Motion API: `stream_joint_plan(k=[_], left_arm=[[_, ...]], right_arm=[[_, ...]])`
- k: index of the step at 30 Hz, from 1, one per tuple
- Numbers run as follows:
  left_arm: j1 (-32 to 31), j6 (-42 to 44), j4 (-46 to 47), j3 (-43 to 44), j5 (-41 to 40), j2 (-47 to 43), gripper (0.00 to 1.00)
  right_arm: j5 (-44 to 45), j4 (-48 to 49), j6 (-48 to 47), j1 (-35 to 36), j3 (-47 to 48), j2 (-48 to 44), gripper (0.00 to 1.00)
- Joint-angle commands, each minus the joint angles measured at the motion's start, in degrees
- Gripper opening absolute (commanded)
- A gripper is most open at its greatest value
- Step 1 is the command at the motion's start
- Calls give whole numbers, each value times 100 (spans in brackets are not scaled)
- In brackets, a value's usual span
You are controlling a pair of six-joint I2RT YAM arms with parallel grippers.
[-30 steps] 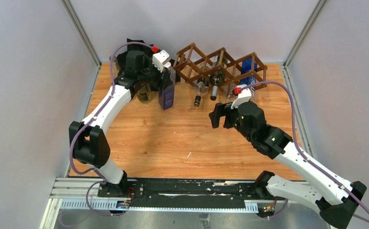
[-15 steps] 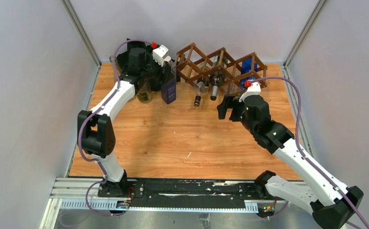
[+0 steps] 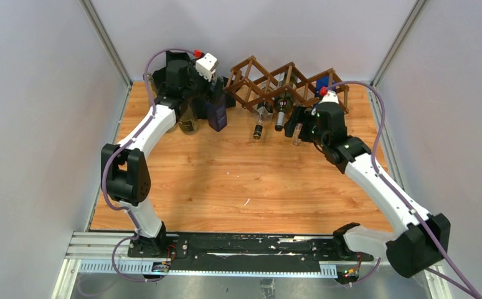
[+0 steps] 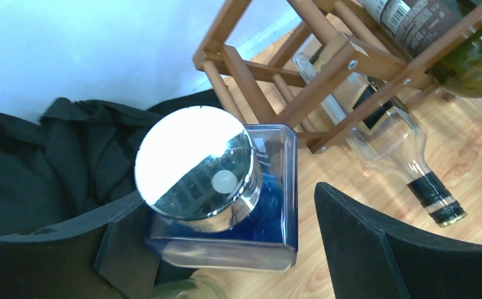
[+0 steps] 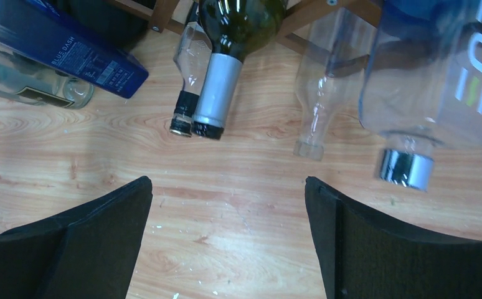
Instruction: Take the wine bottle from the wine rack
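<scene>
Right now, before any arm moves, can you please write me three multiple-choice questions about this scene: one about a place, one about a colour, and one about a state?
1. Where is the blue square bottle relative to the wine rack?
A. in one of its cells
B. on the table, to its left
C. on top of it

2. What colour is the foil on the dark green bottle?
A. red
B. gold
C. silver

3. In what state is the right gripper?
A. open, with nothing between its fingers
B. shut on a bottle neck
C. shut on a rack stick

Answers: 1 B, the top view shows it standing past the rack's left end. 2 C, the right wrist view shows a silver sleeve on the neck. 3 A, only bare wood lies between the fingers.
</scene>
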Motion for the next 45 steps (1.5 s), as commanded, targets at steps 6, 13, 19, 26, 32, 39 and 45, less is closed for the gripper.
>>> stream_joint_plan(k=[6,13,19,26,32,39,45], left_arm=[[40,67,233,143,-253,-464,100],[40,50,-707,703,-536,-723,100],[40,-155,-1716,1034,-535,-1316,100],[40,-39,-2763,886,296,-2067,100],[40,100,-3316,1091,725,-2388,100],[40,423,-3661,892,972,-2692,97],[40,527,-3703,661,1037,-2769,92]], right_arm=[[-619,503,288,-337,1106,1493,84],[-384,608,577,-338,1462,2308,82],[-333,515,646,-337,2048,3065,74],[-349,443,822,-329,2372,3684,68],[-287,551,1116,-319,2165,3813,60],[-377,766,1327,-314,1901,3486,21],[-224,1117,1414,-168,1401,2922,0]])
